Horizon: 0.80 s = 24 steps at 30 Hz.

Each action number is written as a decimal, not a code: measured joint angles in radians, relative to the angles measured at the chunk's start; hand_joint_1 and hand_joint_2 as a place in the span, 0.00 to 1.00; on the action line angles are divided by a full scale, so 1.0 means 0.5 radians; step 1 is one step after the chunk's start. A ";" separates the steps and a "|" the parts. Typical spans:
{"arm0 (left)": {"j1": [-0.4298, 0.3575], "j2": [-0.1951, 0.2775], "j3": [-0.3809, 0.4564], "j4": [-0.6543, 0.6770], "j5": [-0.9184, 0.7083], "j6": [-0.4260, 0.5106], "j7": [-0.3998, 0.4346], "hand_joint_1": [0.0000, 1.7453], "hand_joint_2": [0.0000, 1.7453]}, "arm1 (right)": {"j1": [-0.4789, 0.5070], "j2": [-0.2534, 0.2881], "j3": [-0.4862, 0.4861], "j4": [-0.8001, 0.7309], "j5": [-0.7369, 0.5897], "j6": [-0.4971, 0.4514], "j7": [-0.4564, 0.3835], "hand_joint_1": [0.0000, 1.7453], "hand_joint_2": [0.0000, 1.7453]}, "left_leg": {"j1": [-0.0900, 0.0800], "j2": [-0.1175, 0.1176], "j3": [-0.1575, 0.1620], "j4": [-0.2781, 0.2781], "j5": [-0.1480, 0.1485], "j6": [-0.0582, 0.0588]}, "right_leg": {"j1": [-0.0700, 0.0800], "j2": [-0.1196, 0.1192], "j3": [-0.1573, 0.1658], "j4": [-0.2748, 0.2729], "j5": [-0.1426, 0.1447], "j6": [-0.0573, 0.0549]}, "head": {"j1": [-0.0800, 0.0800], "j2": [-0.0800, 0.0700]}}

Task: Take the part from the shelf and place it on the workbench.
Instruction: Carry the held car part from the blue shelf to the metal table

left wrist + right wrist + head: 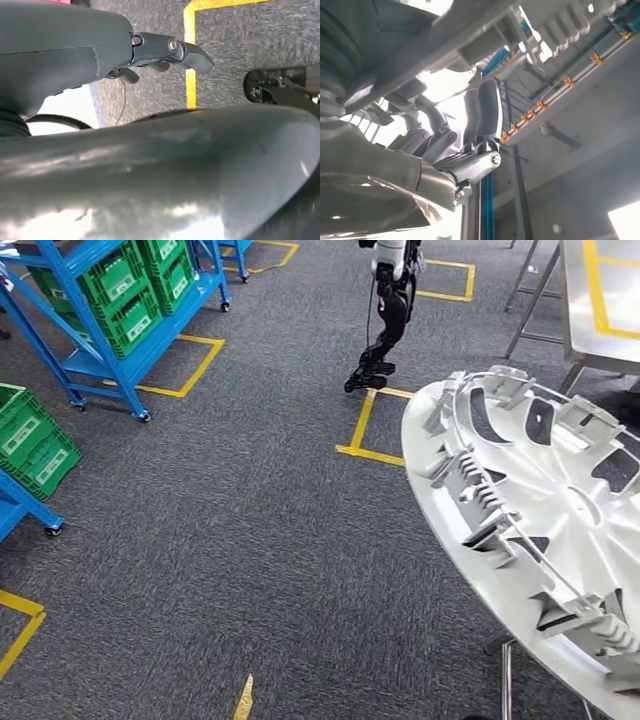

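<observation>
The part (528, 510) is a large silver wheel cover, tilted, with its ribbed inner side facing me at the right of the head view. In the right wrist view my right hand (471, 150) grips it, dark fingers (488, 107) hooked over the pale ribs of the part (554, 20). My left hand (113, 55) hangs over the grey carpet, fingers (188, 52) stretched out and holding nothing. The metal workbench (604, 310) with yellow tape stands at the far right. The blue shelf (113, 310) with green crates is at the far left.
Another robot (389, 300) stands ahead at the top centre beside a yellow floor marking (366, 430). A second blue rack with a green crate (30, 445) sits at the left edge. Grey carpet stretches between shelf and workbench.
</observation>
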 joint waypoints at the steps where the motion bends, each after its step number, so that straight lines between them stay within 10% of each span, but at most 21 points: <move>1: 0.002 0.000 -0.001 0.000 0.000 0.001 0.003 0.00 0.00 | 0.000 -0.001 0.003 0.000 -0.001 0.000 0.000 1.00 1.00 | -0.002 0.027 -0.001 0.001 -0.001 0.002 | -0.005 -0.026 -0.065 0.135 -0.057 0.010 | 0.002 0.000; 3: 0.004 0.002 -0.003 0.000 -0.002 0.003 0.010 0.00 0.00 | 0.000 -0.001 0.003 0.003 -0.005 0.000 0.000 1.00 1.00 | -0.003 0.080 0.000 0.002 -0.005 0.001 | -0.017 -0.049 -0.131 0.278 -0.086 0.028 | 0.002 0.000; 8: 0.000 0.003 -0.011 0.000 -0.013 0.002 0.012 0.00 0.00 | 0.000 -0.002 0.001 0.005 -0.021 0.000 0.001 1.00 1.00 | -0.012 0.171 0.015 0.023 -0.035 -0.039 | -0.026 -0.187 0.158 -0.236 0.124 0.028 | 0.001 0.000; 11: -0.003 0.004 -0.019 0.000 -0.014 0.002 0.012 0.00 0.00 | 0.001 -0.001 0.001 0.005 -0.022 0.000 0.002 1.00 1.00 | -0.018 0.212 0.021 0.031 -0.048 -0.065 | -0.017 -0.164 0.175 -0.267 0.123 -0.012 | -0.005 0.000; 13: -0.007 0.003 -0.026 -0.001 -0.016 0.000 0.013 0.00 0.00 | 0.001 -0.001 0.000 0.002 -0.023 -0.001 0.002 1.00 1.00 | -0.008 0.162 0.005 0.086 -0.097 -0.085 | -0.021 -0.126 0.172 -0.272 0.132 -0.037 | -0.010 0.000; 18: -0.003 0.001 -0.053 -0.001 -0.035 -0.011 0.014 0.00 0.00 | 0.003 -0.001 -0.001 -0.002 -0.024 -0.001 0.002 1.00 1.00 | 0.000 0.031 -0.241 0.633 -0.335 -0.091 | -0.015 -0.015 0.172 -0.274 0.140 -0.068 | -0.016 0.000; 24: -0.003 0.007 -0.077 0.000 -0.043 -0.024 0.014 0.00 0.00 | 0.008 0.000 -0.002 -0.014 -0.021 -0.001 0.002 1.00 1.00 | 0.002 -0.141 -0.029 0.084 -0.027 -0.047 | -0.012 0.131 0.165 -0.263 0.144 -0.049 | -0.014 0.000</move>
